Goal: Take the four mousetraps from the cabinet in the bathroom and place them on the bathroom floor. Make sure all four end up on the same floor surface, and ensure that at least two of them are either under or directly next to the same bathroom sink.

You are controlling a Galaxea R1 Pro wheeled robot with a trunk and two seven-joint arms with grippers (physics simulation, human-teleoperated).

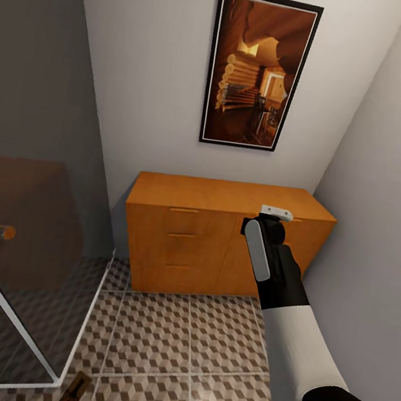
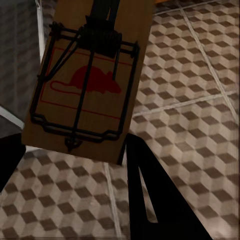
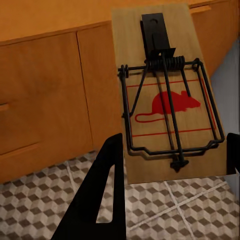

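Note:
My right gripper (image 3: 175,145) is shut on a mousetrap (image 3: 167,100), a brown board with a dark wire spring and a red mouse mark. In the head view this gripper (image 1: 275,217) is held up in front of the top right of the orange-brown cabinet (image 1: 181,236), whose drawers are closed. My left gripper (image 2: 75,145) is shut on a second mousetrap (image 2: 87,85), hanging over the cube-patterned bathroom floor (image 2: 190,100). A mousetrap (image 1: 75,391) shows at the bottom edge of the head view, over the floor (image 1: 164,338); I cannot tell whether it is the left one. The sink is out of view.
A tinted glass shower partition (image 1: 22,210) with a white base frame (image 1: 86,318) runs along the left. A grey wall (image 1: 385,225) closes in on the right. A framed picture (image 1: 258,70) hangs above the cabinet. Open tiles lie between me and the cabinet.

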